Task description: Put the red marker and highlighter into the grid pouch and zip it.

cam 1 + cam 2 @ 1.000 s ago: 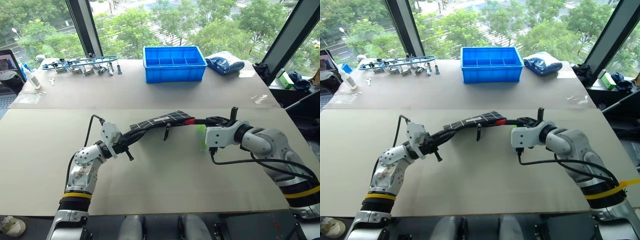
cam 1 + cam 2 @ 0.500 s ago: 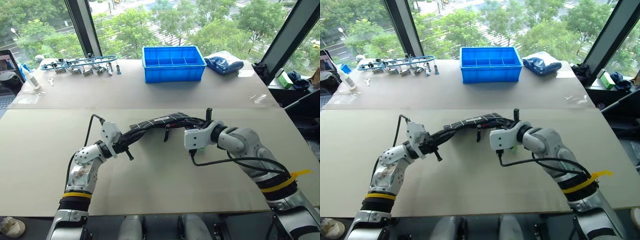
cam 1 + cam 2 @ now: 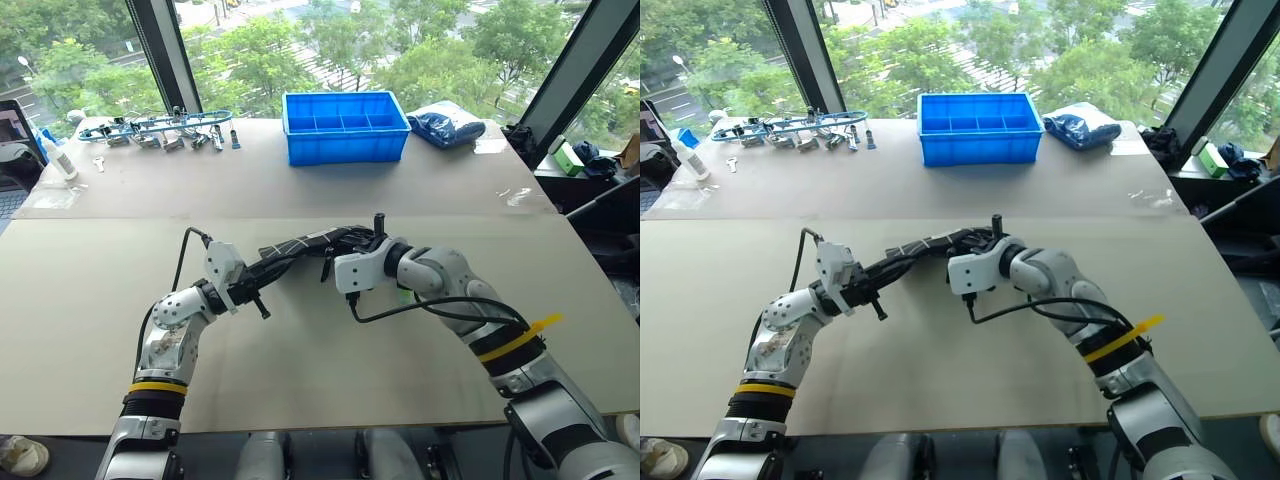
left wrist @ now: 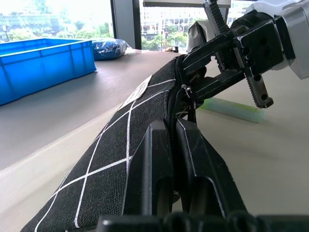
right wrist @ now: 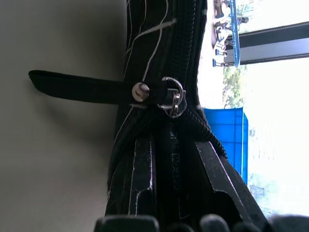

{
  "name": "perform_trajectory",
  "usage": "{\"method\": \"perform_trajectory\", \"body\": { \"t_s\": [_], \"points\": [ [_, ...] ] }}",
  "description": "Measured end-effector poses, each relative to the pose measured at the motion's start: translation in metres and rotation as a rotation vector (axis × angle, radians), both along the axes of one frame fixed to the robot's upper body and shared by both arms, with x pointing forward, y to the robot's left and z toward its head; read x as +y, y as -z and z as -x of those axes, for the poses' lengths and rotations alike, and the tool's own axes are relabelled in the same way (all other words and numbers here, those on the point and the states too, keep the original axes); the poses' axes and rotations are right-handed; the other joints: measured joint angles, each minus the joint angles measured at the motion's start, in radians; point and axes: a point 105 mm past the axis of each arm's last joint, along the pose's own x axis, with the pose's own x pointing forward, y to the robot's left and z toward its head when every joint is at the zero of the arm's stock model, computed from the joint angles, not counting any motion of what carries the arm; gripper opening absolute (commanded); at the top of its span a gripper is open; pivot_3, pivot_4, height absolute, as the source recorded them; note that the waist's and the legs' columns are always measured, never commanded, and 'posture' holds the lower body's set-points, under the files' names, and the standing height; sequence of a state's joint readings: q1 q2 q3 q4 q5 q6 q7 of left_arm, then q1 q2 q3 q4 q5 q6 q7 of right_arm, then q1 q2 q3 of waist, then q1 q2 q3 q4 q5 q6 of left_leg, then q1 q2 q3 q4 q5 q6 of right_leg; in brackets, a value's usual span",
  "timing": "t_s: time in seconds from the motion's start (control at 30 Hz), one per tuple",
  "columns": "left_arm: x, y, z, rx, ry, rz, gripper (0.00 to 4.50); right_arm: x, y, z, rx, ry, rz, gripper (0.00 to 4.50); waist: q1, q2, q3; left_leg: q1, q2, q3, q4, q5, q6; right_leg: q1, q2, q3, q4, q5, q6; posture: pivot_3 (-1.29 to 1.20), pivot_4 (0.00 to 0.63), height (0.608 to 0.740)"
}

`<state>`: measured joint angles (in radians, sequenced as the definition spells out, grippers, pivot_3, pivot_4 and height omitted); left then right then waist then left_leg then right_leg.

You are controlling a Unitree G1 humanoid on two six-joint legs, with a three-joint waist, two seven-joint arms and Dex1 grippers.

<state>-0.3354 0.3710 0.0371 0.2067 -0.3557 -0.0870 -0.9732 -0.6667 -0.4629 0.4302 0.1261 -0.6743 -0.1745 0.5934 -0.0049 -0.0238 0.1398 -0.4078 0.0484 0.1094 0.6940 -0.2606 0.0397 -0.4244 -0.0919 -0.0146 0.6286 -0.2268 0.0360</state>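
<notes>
Left eye view, near to far.
Left gripper: nearest element, left of centre; fingers fully closed, pinching the near-left end of the grid pouch and holding it off the table.
Grid pouch, long axis: runs from near-left to far-right, spanning the gap between the two grippers; zipper edge faces up.
Pull strap: hangs from the slider, seen in the right wrist view just ahead of the right gripper's fingertips.
Right gripper: on the far-right part of the pouch; jaws narrowly parted, straddling the zipper line with pouch fabric between them.
Key relation: the slider lies directly in front of the right gripper, along the pouch axis toward the left gripper; the right arm is nearer to it.
Highlighter: lies flat on the table beside the right gripper, outside the pouch.
Red marker: cannot be told from these views; possibly inside the pouch.
Judgement: zipping looks premature while the highlighter remains out.
Blue bin: far, well apart.
</notes>
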Motion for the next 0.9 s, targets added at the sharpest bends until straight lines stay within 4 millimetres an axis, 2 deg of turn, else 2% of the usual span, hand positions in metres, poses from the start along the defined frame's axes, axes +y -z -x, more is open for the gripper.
{"method": "perform_trajectory", "body": {
  "t_s": [0.23, 0.43, 0.53, 0.63, 0.73, 0.83, 0.9],
  "points": [
    [-0.005, 0.002, 0.001, 0.007, 0.019, -0.002, 0.0, -0.01, 0.007, 0.007, 0.124, 0.011, -0.058, 3.75, -0.002, 0.0, 0.0, 0.0, 0.0, 0.0, 0.0, -0.001, 0.002, 0.0, 0.0, 0.0, 0.0, 0.0, 0.0, 0.0, 0.15, 0.74],
    [-0.006, 0.002, 0.001, 0.005, 0.019, 0.0, 0.0, -0.036, -0.018, 0.006, 0.174, 0.043, -0.141, 3.75, -0.001, 0.0, 0.0, 0.0, 0.0, 0.0, 0.0, -0.003, 0.005, 0.0, 0.0, 0.0, 0.0, 0.0, 0.0, 0.0, 0.15, 0.74],
    [-0.005, 0.001, 0.001, 0.004, 0.016, -0.001, 0.0, -0.063, -0.049, 0.002, 0.18, 0.09, -0.233, 3.75, 0.001, 0.0, 0.0, 0.0, 0.0, 0.0, 0.0, -0.003, 0.005, 0.0, 0.0, 0.0, 0.0, 0.0, 0.0, 0.0, 0.15, 0.74],
    [-0.004, 0.001, 0.001, 0.003, 0.014, -0.003, 0.0, -0.089, -0.079, 0.012, 0.226, 0.111, -0.341, 3.75, 0.003, 0.0, 0.0, 0.001, 0.001, -0.001, -0.001, -0.003, 0.006, 0.0, 0.0, 0.0, -0.001, 0.0, 0.0, 0.0, 0.15, 0.74],
    [-0.004, 0.001, 0.001, 0.003, 0.013, -0.004, 0.0, -0.099, -0.07, 0.019, 0.341, 0.142, -0.388, 3.75, 0.003, 0.0, 0.0, 0.001, 0.001, -0.001, 0.0, -0.004, 0.006, 0.001, 0.0, 0.0, 0.0, 0.0, 0.0, 0.0, 0.15, 0.74],
    [-0.004, 0.001, 0.001, 0.003, 0.013, -0.004, 0.0, -0.117, -0.052, 0.019, 0.491, 0.272, -0.499, 3.75, 0.005, 0.0, 0.0, 0.001, 0.001, -0.001, 0.0, -0.004, 0.006, 0.001, 0.0, 0.001, 0.0, 0.0, 0.0, 0.0, 0.15, 0.74],
    [-0.001, 0.001, 0.001, 0.002, 0.007, -0.006, 0.0, -0.135, -0.028, 0.022, 0.636, 0.455, -0.593, 3.75, 0.007, 0.0, 0.0, 0.0, 0.0, -0.001, 0.0, -0.004, 0.006, 0.0, -0.001, 0.001, 0.0, 0.0, 0.0, 0.0, 0.15, 0.74]
  ]
}}
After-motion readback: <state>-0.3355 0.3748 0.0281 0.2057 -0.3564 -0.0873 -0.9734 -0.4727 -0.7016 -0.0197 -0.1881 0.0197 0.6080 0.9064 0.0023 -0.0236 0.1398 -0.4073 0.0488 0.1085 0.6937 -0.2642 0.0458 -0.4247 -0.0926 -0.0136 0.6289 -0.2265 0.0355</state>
